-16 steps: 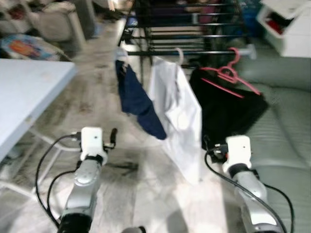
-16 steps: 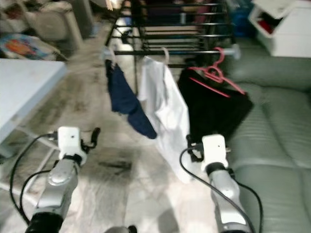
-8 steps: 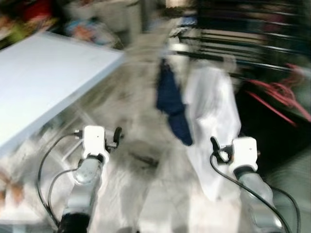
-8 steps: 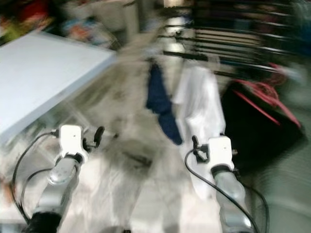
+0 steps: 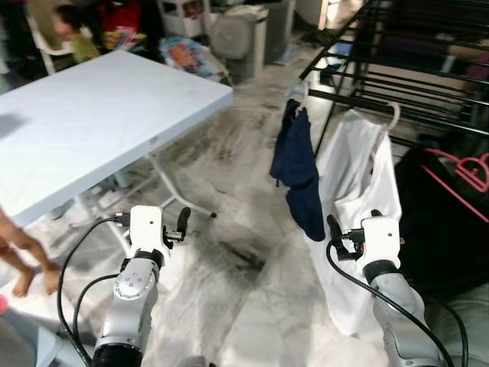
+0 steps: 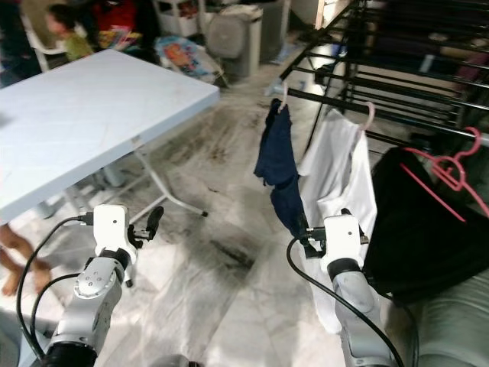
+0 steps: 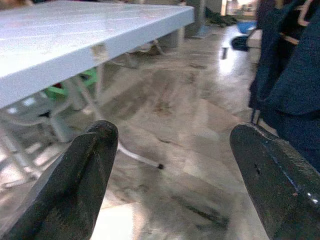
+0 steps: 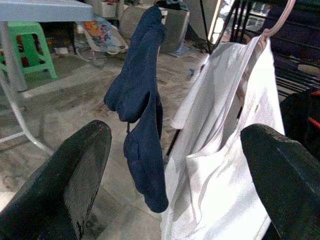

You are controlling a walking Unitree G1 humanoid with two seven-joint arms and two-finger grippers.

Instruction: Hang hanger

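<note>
A black drying rack [image 5: 412, 115] stands at the right. From its front rail hang a navy garment [image 5: 298, 172] and a white shirt [image 5: 355, 199], each on a pale hanger. Beside them a pink hanger [image 6: 447, 172] lies against a black garment [image 5: 447, 229]. My right gripper [image 5: 333, 228] is held low, just in front of the white shirt, open and holding nothing; its wrist view [image 8: 175, 145] looks at the navy garment [image 8: 142, 125] and white shirt [image 8: 225, 165]. My left gripper [image 5: 183, 220] hovers over the floor near the table, open and holding nothing [image 7: 175, 145].
A light blue folding table [image 5: 92, 130] fills the left side, its legs close to my left arm. A person's bare leg [image 5: 19, 256] is at the far left, and another person [image 5: 72, 34] sits behind the table. A grey sofa [image 6: 451, 329] is at the lower right. Marble floor lies between.
The whole picture has shifted as the camera turned: the table now takes up the left and the rack sits further right. Both arms keep the same pose, with the grippers open.
</note>
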